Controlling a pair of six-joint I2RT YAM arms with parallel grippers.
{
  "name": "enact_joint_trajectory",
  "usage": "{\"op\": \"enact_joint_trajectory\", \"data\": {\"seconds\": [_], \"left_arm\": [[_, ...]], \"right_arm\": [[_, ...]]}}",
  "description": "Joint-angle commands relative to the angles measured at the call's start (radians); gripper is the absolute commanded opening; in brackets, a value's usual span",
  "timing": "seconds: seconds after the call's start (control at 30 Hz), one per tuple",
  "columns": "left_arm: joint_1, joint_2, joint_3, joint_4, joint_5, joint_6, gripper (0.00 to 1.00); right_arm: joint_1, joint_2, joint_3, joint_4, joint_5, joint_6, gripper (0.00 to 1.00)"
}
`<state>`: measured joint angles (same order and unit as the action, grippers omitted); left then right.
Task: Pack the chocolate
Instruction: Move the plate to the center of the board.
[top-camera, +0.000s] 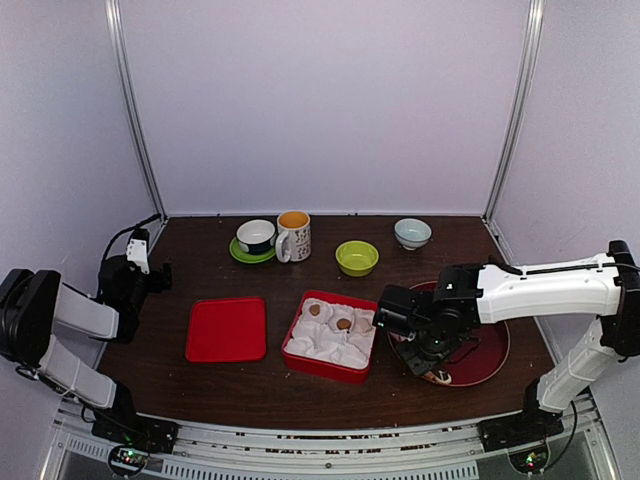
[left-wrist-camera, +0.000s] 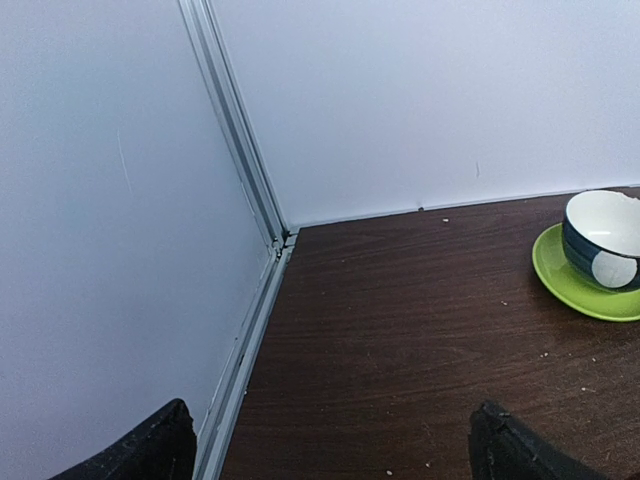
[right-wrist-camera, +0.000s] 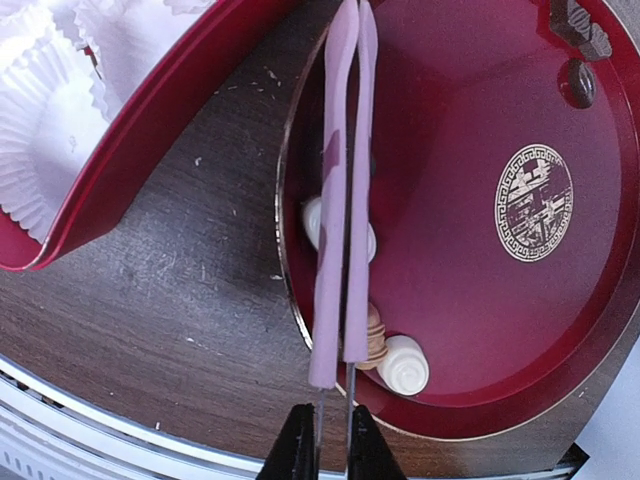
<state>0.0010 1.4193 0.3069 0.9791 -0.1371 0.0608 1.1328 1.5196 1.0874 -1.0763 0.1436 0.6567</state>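
Right gripper (right-wrist-camera: 330, 455): jaws nearly fully closed, pinching the near end of the pink tongs (right-wrist-camera: 340, 200). The 2 tong arms are pressed flat together and run out along the edge of the dark red round plate (right-wrist-camera: 480, 90) on the side facing the red box (top-camera: 325, 368). The far end of the tongs leaves the wrist view, so I cannot tell whether it carries anything. Chocolate on the plate: 1 cream-white ridged chocolate (right-wrist-camera: 405, 365) against the near rim, touching 1 tan chocolate (right-wrist-camera: 374, 340) that lies partly under the tongs. 1 pale chocolate (right-wrist-camera: 312, 222) sits further along, crossed by the tongs. 2 dark chocolates (right-wrist-camera: 578, 80) lie at the opposite rim, well apart from the others. Chocolate in the box: 2 brown chocolates (top-camera: 315, 310), each in its own white paper cup (right-wrist-camera: 40, 130), along the back of the box. The box stands just left of the plate, and the red lid (top-camera: 227, 329) lies flat to the left of the box, not touching it. Left gripper (left-wrist-camera: 330, 455): jaws spread wide, holding nothing, over the bare brown table (left-wrist-camera: 400, 330) near the back-left corner, with the blue-and-white cup (left-wrist-camera: 605, 240) on its green saucer (left-wrist-camera: 560, 280) ahead to its right. Back row, left to right after that cup: patterned mug (top-camera: 294, 236), green bowl (top-camera: 357, 257), pale blue bowl (top-camera: 412, 233).
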Motion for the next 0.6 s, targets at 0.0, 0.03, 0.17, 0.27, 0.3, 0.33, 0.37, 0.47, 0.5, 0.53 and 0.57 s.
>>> {"op": "enact_joint_trajectory", "data": {"seconds": [0.0, 0.03, 0.17, 0.27, 0.3, 0.33, 0.37, 0.47, 0.5, 0.53, 0.57], "left_arm": [[0.009, 0.006, 0.011, 0.057, 0.007, -0.004, 0.98], [0.009, 0.006, 0.011, 0.057, 0.007, -0.004, 0.98], [0.009, 0.005, 0.011, 0.057, 0.008, -0.005, 0.98], [0.010, 0.006, 0.011, 0.057, 0.008, -0.004, 0.98], [0.010, 0.006, 0.011, 0.057, 0.008, -0.005, 0.98], [0.009, 0.006, 0.011, 0.057, 0.008, -0.005, 0.98], [0.009, 0.005, 0.011, 0.057, 0.007, -0.005, 0.98], [0.010, 0.006, 0.011, 0.057, 0.008, -0.005, 0.98], [0.010, 0.006, 0.011, 0.057, 0.007, -0.005, 0.98], [0.009, 0.006, 0.011, 0.057, 0.008, -0.004, 0.98], [0.010, 0.006, 0.012, 0.057, 0.008, -0.005, 0.98]], "right_arm": [[0.025, 0.013, 0.019, 0.064, -0.104, -0.022, 0.10], [0.028, 0.012, 0.022, 0.065, -0.108, -0.022, 0.10], [0.028, 0.005, 0.029, 0.049, -0.093, -0.020, 0.11], [0.028, -0.011, 0.021, 0.064, -0.119, -0.024, 0.12], [0.028, -0.018, 0.020, 0.064, -0.117, -0.021, 0.13], [0.028, -0.021, 0.021, 0.056, -0.107, -0.012, 0.13], [0.027, -0.024, 0.024, 0.042, -0.086, -0.004, 0.14], [0.023, -0.038, 0.035, -0.012, 0.004, 0.025, 0.15], [0.016, -0.049, 0.036, -0.021, 0.025, 0.024, 0.16], [0.010, -0.063, 0.033, -0.025, 0.046, 0.024, 0.17], [0.002, -0.081, 0.031, -0.026, 0.066, 0.023, 0.17]]}}
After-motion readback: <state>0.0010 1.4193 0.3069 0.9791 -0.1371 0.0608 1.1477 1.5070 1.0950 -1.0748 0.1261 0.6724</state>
